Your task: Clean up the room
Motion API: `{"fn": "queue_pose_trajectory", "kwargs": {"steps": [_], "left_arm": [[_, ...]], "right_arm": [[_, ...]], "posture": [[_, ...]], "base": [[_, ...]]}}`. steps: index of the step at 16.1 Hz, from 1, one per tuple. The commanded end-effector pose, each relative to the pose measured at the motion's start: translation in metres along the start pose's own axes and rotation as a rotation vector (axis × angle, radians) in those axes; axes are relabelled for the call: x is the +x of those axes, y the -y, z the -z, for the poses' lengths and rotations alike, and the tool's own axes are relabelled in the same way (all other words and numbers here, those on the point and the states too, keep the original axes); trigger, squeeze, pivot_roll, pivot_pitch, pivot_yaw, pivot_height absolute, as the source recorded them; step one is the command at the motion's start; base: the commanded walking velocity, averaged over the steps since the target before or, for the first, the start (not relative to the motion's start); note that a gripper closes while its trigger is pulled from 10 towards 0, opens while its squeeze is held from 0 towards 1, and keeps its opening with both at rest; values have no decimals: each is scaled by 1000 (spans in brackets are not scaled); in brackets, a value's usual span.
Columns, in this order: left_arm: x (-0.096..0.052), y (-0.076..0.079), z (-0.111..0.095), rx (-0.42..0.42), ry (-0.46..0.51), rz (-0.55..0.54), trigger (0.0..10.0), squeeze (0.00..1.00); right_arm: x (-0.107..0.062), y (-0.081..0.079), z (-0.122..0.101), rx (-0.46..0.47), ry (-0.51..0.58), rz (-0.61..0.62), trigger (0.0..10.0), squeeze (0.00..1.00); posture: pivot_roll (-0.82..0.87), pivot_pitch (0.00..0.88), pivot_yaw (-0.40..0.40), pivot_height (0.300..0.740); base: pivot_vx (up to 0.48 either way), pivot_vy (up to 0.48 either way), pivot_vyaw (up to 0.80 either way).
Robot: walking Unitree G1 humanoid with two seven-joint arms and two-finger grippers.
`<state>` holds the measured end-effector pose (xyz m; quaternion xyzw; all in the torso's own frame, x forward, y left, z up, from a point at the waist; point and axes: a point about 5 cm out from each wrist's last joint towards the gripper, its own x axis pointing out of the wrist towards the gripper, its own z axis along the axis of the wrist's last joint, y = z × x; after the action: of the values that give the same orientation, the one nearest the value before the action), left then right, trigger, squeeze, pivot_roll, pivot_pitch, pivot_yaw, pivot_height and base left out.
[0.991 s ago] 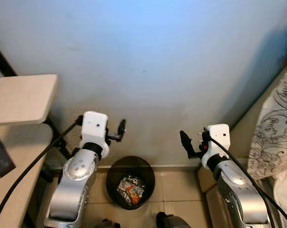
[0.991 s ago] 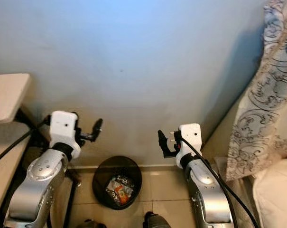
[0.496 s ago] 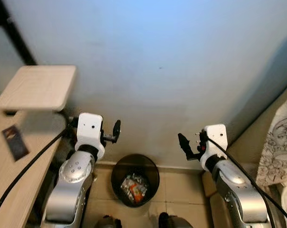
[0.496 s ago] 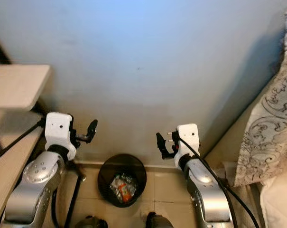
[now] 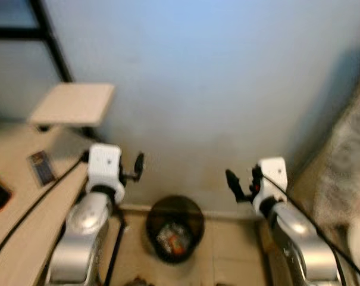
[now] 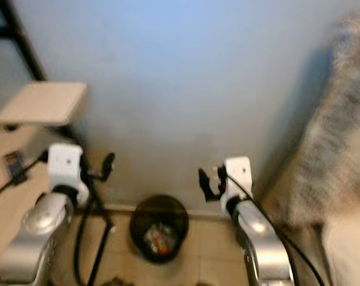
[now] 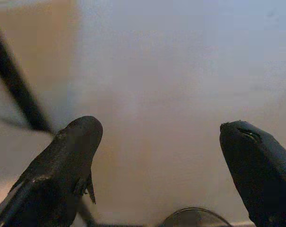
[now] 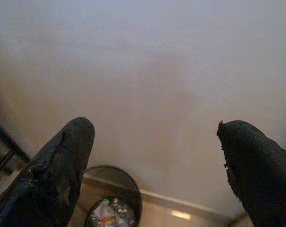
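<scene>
While both arms point at the wall, the left gripper (image 5: 138, 164) and right gripper (image 5: 234, 183) gape wide, holding nothing; the trash bin (image 5: 175, 227) sits lower centre.

Nothing is reading clearly here; motion blur is smearing the small card (image 5: 41, 167) lying at the frame's left.
</scene>
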<state>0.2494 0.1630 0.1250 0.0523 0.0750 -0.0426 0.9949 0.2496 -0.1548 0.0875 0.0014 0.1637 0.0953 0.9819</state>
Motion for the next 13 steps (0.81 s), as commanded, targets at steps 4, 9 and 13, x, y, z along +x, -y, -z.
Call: {"fn": "queue_pose_trajectory", "kwargs": {"steps": [4,9,13], "left_arm": [[-2,-2,2,27,4,-4,10000,996],[-3,-6,0,13,11,-16,10000,996],[-8,-11,3,24,-2,-60,10000,1000]], "right_arm": [[-5,4,-5,11,33,31,10000,0],[-6,4,-10,21,74,66,10000,0],[-7,7,-12,0,81,63,10000,0]], "posture": [[-62,1,12,740],[-75,6,15,740],[-60,22,7,740]], "base": [[0,0,-800],[0,0,-800],[0,0,-800]]}}
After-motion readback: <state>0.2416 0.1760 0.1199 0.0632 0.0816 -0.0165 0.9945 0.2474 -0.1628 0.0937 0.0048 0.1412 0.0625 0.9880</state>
